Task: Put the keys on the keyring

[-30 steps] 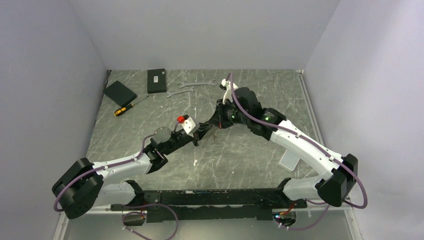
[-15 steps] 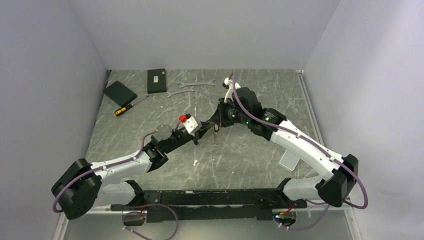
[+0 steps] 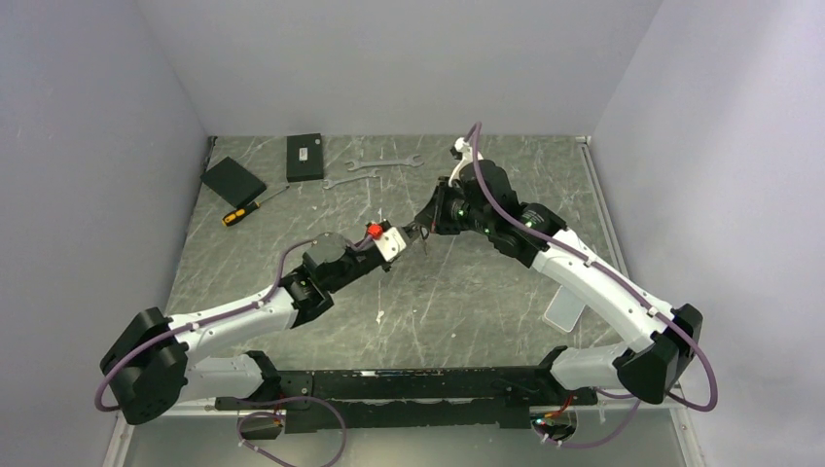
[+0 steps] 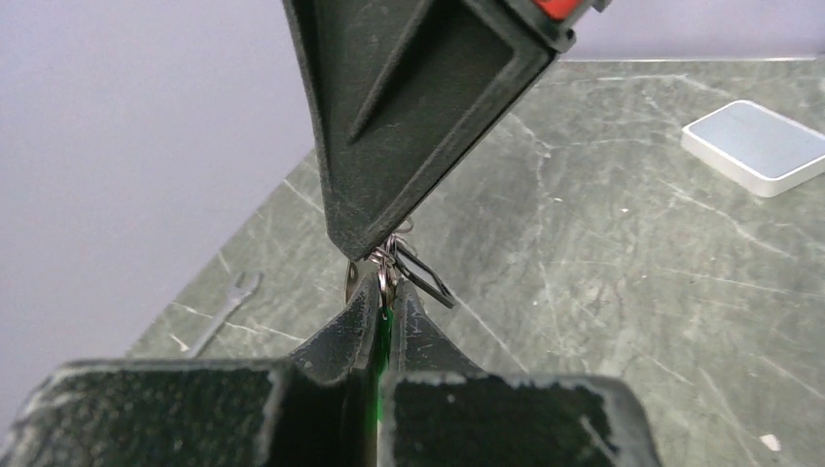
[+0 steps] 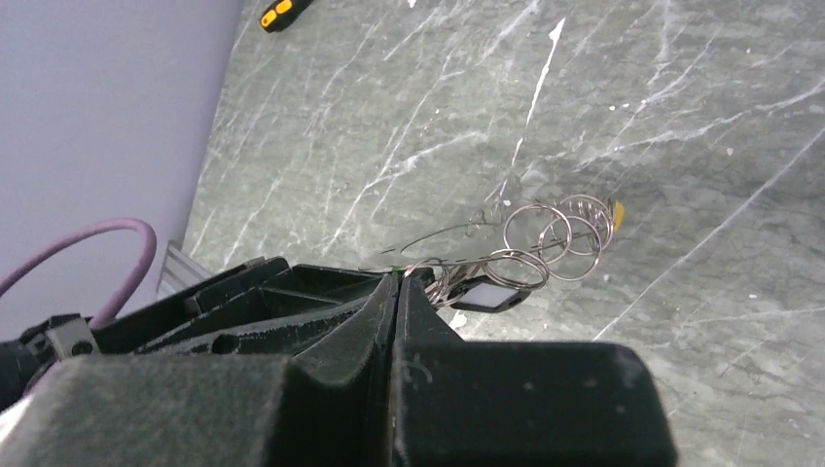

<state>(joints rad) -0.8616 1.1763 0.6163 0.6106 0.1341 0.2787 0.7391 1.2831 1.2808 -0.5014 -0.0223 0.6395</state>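
This was a lab cell: plain walls (image 3: 389, 58) boxed the table (image 3: 467, 292), wrenches (image 3: 384, 162) and screwdriver (image 3: 240, 213) by its far edge.

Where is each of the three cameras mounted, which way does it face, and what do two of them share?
Top external: above and behind the bases, facing down at the table; left arm and right arm show whole.
Left wrist: on the left arm, facing along the left gripper, shut on the keys; the right gripper tip shows.
Right wrist: on the right arm, facing along the right gripper, shut on the keyring.
Shared: both wrist views show the keyring.
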